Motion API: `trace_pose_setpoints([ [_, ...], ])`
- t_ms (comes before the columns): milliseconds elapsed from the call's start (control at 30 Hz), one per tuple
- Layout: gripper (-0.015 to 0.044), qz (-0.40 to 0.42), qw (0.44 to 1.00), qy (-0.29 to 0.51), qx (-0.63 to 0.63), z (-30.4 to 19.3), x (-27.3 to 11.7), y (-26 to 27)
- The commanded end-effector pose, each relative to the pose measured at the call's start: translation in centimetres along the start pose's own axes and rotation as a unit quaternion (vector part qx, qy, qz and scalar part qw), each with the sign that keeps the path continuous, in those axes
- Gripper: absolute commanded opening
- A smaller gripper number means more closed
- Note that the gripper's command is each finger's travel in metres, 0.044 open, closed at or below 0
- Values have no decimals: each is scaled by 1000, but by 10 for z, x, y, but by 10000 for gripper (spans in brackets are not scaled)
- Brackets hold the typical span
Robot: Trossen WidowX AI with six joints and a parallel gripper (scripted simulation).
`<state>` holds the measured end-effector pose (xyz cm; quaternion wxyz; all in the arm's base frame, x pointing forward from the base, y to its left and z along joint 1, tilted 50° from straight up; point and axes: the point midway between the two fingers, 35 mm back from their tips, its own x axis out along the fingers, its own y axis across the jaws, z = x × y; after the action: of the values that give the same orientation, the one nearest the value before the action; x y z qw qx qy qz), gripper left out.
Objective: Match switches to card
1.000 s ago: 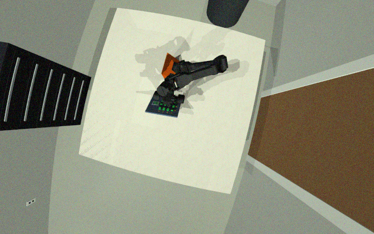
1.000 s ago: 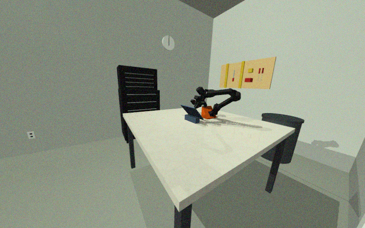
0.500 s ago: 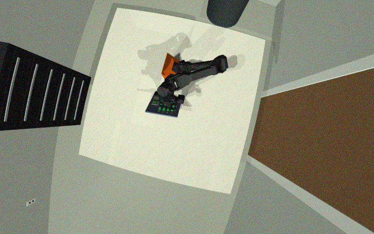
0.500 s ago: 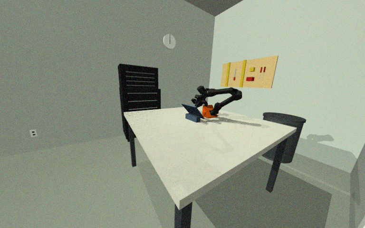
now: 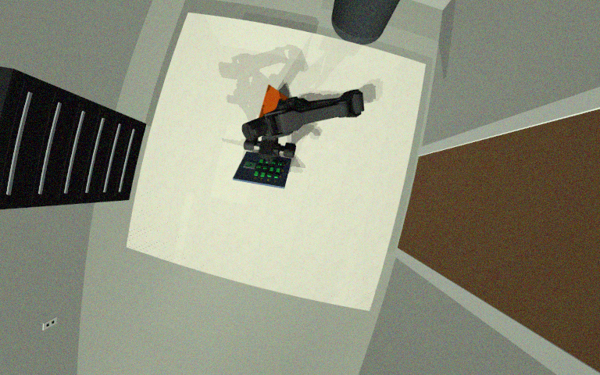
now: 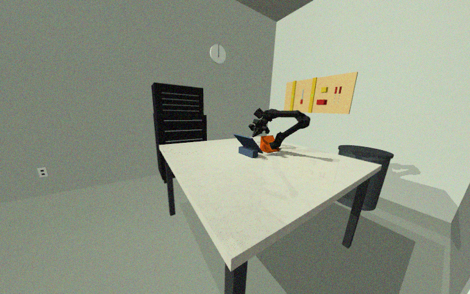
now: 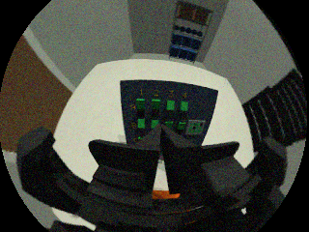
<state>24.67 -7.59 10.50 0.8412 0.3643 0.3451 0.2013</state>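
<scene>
A: Where is the panel [image 5: 261, 172] sitting relative to the claw [image 7: 160, 146] right now?

B: It is lying on the pale surface [image 5: 283, 247], just in front of the arm's orange base [image 5: 270, 98]. In the top view the claw is hanging over the panel's near edge, so the grid of switches [image 7: 162, 115] is stretching away ahead of the fingertips, not under them. In the exterior view the panel is tilting up on a blue block [image 6: 248, 151], its face turning toward the arm.

A: And the claw itself?

B: Its fingers are pressing together with nothing between them, working as one blunt tip.

A: Which way is the panel running?

B: Its long side is running across the arm's reach, left to right. The card [image 7: 195, 128] is showing as a small patch at the right end of the grid in the wrist view, too blurred to read square by square.

A: So what is the coming move turning on?

B: In my judgement, reaching forward and down: the near row is lying closest to the tip, the far row farther out along the tilted face
</scene>
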Motion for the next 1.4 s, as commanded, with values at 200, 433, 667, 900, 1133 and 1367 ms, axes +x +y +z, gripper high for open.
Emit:
trace_pose_setpoints([
  [200, 0, 7, 1000, -2, -4, 5, -26, 5],
  [433, 0, 6, 1000, -2, -5, 5, -26, -22],
  [667, 0, 5, 1000, -14, -5, 5, 5, -22],
  [900, 0, 7, 1000, -16, -5, 5, 9, -21],
  [1133, 0, 7, 1000, -16, -5, 5, 9, -21],
  [1367, 0, 8, 1000, -17, -5, 5, 19, -21],
])
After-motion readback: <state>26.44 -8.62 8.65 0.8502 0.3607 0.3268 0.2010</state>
